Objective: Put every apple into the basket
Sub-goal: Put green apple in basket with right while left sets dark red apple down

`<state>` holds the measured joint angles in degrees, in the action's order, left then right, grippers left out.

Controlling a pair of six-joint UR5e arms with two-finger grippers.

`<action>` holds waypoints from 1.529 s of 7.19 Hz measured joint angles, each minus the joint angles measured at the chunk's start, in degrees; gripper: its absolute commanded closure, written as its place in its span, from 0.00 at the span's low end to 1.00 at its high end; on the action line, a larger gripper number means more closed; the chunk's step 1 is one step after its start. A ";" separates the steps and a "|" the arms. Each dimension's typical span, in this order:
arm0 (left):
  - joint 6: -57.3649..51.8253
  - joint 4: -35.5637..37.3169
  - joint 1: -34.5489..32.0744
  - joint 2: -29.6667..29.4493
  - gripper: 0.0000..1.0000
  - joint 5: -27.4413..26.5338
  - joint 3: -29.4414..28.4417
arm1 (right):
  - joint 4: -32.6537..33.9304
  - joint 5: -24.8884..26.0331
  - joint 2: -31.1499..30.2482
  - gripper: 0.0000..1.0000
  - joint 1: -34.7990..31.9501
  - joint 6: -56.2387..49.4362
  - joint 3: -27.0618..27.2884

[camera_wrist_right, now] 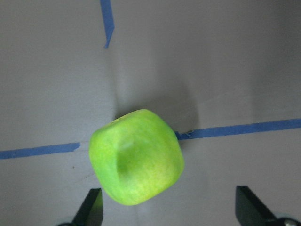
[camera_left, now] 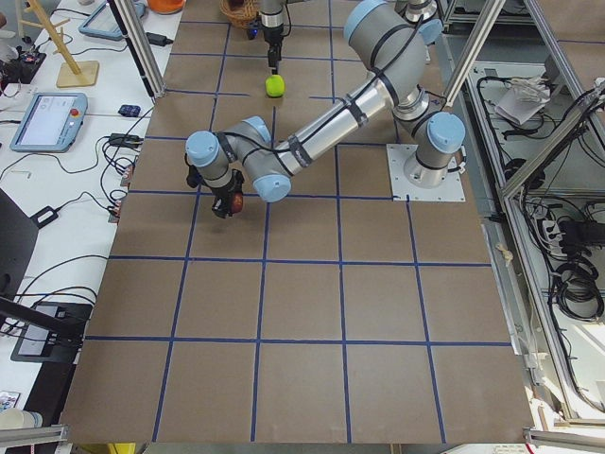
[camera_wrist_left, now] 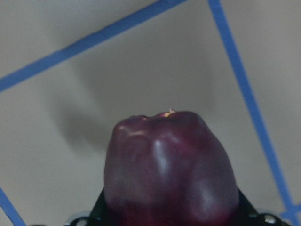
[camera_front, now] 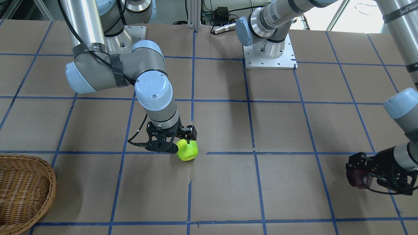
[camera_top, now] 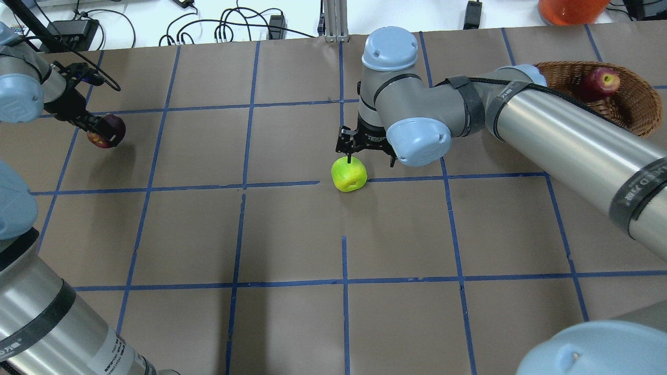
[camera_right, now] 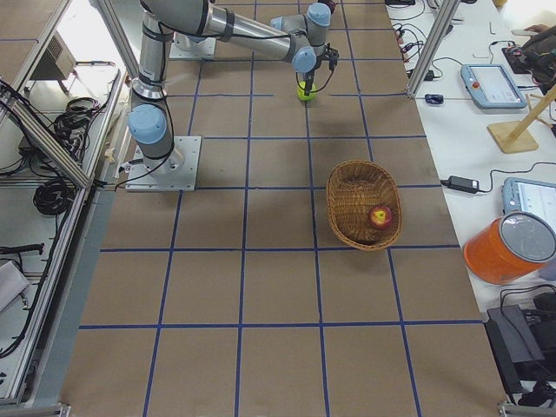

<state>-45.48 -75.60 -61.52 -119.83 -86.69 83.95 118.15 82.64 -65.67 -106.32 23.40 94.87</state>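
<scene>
So, we see the L gripper (camera_front: 358, 176) toward the table's (camera_top: 292, 229) left end, nearer the far edge than the robot's edge. Its jaws pinch the dark maroon apple (camera_wrist_left: 169, 165) from both sides. In the L wrist view that apple fills the lower frame, w/ a soft shadow on the table behind it. It doesn't touch the table.

The R gripper (camera_wrist_right: 170, 211) hangs over the middle of the table, approx. halfway between the robot's edge and the far edge. Its fingers (camera_wrist_right: 91, 209) are spread wide and pinch nothing. The green apple (camera_top: 349, 174) sits on the table just below them, on a blue tape line (camera_wrist_right: 235, 128). In the R wrist view it's closer to one finger than the other. We can't tell if either finger touches it.

The basket (camera_right: 343, 195) stands by the far edge, toward the right end, well apart from both grippers. The red apple (camera_right: 380, 215) lies inside it, on the basket's far-edge side.
</scene>
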 measured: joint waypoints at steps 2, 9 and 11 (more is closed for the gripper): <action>12.46 -1.26 -3.56 10.58 0.87 0.70 10.03 | 2.53 -2.32 2.17 0.00 -1.34 0.31 0.12; 63.06 20.00 -35.20 15.21 0.84 0.70 21.61 | 12.84 4.53 9.49 1.00 -2.82 0.99 0.04; 70.41 25.39 -40.46 12.61 0.83 0.44 21.89 | 10.65 5.01 6.67 1.00 -1.15 0.92 -0.27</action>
<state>24.93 -50.21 -101.98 -107.22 -86.26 105.84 128.80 87.65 -59.00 -107.48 24.32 94.60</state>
